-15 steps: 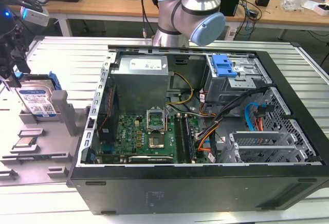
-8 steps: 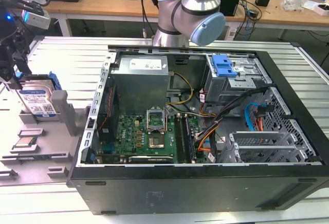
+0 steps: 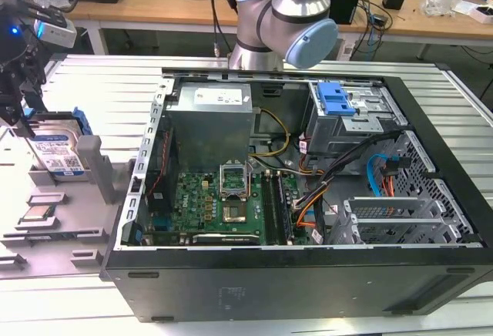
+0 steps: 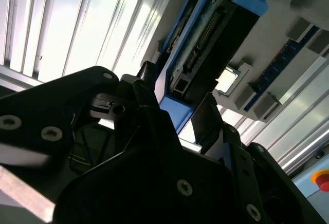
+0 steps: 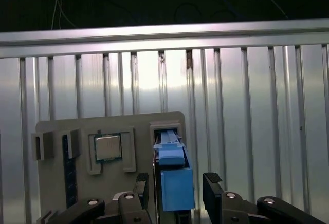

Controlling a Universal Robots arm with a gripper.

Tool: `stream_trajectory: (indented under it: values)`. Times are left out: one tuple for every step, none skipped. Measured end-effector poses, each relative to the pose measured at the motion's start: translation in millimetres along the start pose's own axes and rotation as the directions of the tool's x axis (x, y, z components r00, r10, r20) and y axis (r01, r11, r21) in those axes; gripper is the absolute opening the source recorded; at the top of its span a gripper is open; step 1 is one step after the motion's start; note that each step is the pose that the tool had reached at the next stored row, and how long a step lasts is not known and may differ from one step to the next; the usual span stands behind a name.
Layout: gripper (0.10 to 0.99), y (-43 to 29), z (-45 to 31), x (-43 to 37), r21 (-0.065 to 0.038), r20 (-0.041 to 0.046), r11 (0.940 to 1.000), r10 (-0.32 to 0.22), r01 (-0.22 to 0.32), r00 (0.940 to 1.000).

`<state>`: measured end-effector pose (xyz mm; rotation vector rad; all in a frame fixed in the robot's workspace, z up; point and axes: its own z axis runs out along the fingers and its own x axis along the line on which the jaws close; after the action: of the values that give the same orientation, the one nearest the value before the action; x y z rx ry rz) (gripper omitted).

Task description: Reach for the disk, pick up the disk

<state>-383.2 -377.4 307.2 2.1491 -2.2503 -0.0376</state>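
While the open computer case [image 3: 308, 220] dominates the bench, the grey fixture [image 3: 77, 236] beside it, on the exterior view's left, holds the disk [image 3: 58, 147] upright. The gripper [image 5: 177, 180] straddles its blue edge, spread wide and gripping nothing. I'd keep the fingers [image 5: 213, 183] centred and close squarely.

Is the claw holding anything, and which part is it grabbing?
Nothing is held yet. The claw is open, with one finger on each side of the blue-framed edge of the disk and gaps showing.
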Motion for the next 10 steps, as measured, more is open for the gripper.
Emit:
stream_trajectory:
  values:
    - [0.545, 0.0, 0.6, 0.4, 0.0, 0.0001, 1.0, 0.0, 0.0, 1.0]
    - [0.545, 0.0, 1.0, 0.4, 0.0, 0.0, 1.0, 0.0, 0.0, 1.0]
    - [0.545, 0.0, 1.7, 0.4, 0.0, -0.0001, 1.0, -0.002, 0.002, 1.0]
    - [0.545, 0.0, 2.3, 0.4, 0.0, -0.0003, 1.0, -0.006, 0.006, 1.0]
    - [0.545, -0.1, 3.6, 0.4, 0.0, -0.0008, 0.9998, -0.021, 0.021, 0.9998]
    - [0.545, -0.3, 4.5, 0.3, 0.0, -0.0012, 0.9995, -0.03, 0.03, 0.9995]
    - [0.545, -0.3, 5.4, 0.2, 0.0, -0.0013, 0.9994, -0.035, 0.035, 0.9994]
    - [0.545, -0.2, 7.6, 0.1, 0.0, -0.0015, 0.9993, -0.037, 0.037, 0.9993]
    - [0.545, -0.3, 9.4, 0.0, 0.0, -0.0015, 0.9993, -0.037, 0.037, 0.9993]
    - [0.545, -0.2, 11.3, 0.0, 0.0, -0.0014, 0.9993, -0.037, 0.037, 0.9993]
